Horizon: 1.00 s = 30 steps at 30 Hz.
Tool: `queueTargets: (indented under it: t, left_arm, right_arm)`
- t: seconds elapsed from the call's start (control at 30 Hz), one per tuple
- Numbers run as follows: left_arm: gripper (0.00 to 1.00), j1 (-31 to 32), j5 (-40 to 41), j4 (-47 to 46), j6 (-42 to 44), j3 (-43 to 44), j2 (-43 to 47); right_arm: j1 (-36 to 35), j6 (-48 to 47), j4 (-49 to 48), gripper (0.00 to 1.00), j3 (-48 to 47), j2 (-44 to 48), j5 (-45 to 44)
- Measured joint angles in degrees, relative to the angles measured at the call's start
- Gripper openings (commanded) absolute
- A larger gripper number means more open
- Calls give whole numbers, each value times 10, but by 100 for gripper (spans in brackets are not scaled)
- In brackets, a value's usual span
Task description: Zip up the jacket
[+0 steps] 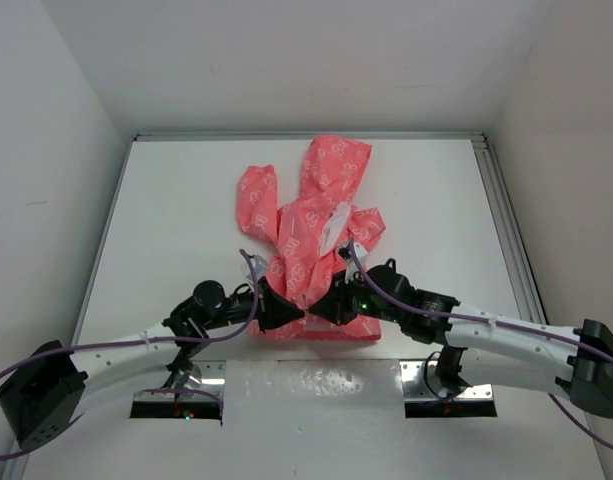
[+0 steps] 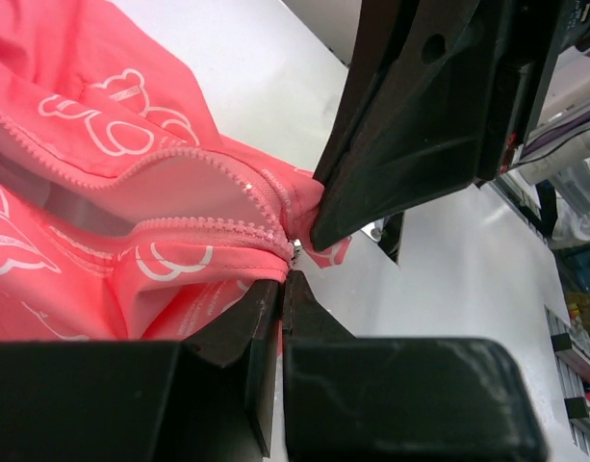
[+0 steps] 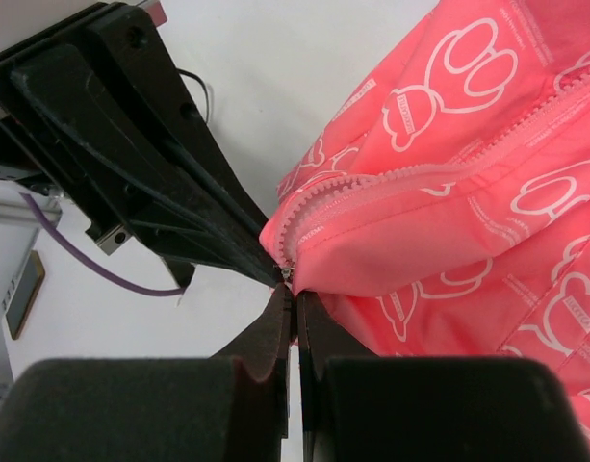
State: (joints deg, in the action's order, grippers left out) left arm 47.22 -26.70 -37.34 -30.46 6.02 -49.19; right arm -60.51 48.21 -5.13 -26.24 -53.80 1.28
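Note:
The coral-pink jacket (image 1: 316,220) with a white outline print lies crumpled mid-table, hood away from me. Its zipper is open: the two rows of teeth (image 2: 193,226) part from a small metal slider (image 2: 296,252) at the bottom hem, showing white lining. My left gripper (image 1: 291,313) and right gripper (image 1: 318,308) meet tip to tip at that hem. The left gripper (image 2: 283,276) is shut, its tips pinching the fabric just under the slider. The right gripper (image 3: 295,291) is shut on the hem by the slider (image 3: 287,273).
White walls close in the table on three sides. A metal rail (image 1: 506,220) runs along the right edge. Two metal base plates (image 1: 176,400) (image 1: 451,395) sit at the near edge. Purple cables run along both arms.

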Motion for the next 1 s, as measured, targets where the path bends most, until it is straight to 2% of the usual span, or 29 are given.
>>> queueTargets:
  t: [0.4, 0.6, 0.83, 1.0]
  left_arm:
    - [0, 2, 10, 24, -5, 1, 35]
    - [0, 5, 16, 14, -9, 3, 16]
    - [0, 18, 38, 26, -9, 12, 12]
    - [0, 20, 45, 27, -16, 13, 17]
  right_arm:
    - [0, 2, 6, 0, -17, -23, -36]
    - [0, 6, 16, 0, -18, -18, -37]
    - [0, 2, 48, 0, -63, -74, -62]
    - [-3, 3, 48, 0, -61, -64, -72]
